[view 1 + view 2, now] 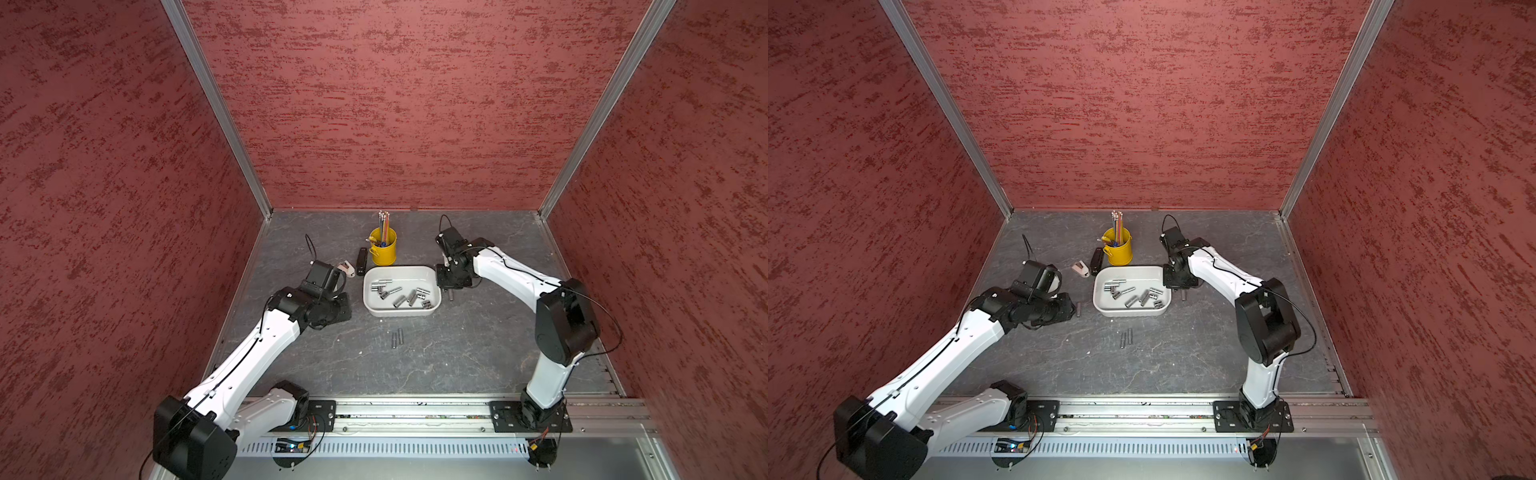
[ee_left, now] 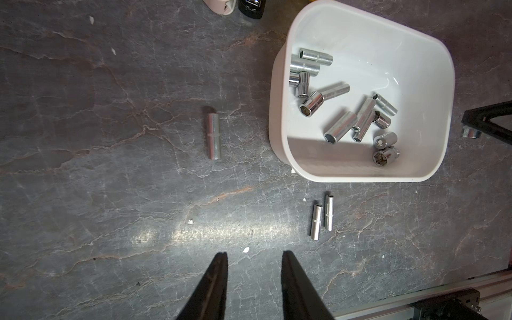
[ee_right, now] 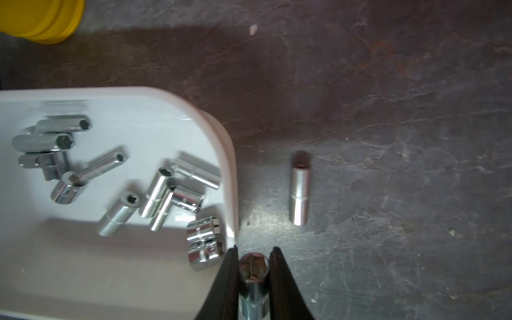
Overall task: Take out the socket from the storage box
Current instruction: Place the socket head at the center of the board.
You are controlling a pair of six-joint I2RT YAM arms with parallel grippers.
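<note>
Grey slate tabletop [image 1: 457, 357], red walls. Centre-left: left gripper [image 2: 255, 253], jaws apart, empty. Centre: storage box [image 1: 400, 312] holding loose sockets [image 1: 411, 297]; yellow cup [image 1: 384, 252] behind it. Right of box: right gripper [image 3: 253, 248] clamped on socket [image 3: 253, 268], just outside the box wall.

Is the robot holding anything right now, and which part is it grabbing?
The right tool pinches a shiny socket by its round sides, near the six-sided open end. The left tool is open and holds nothing.
</note>
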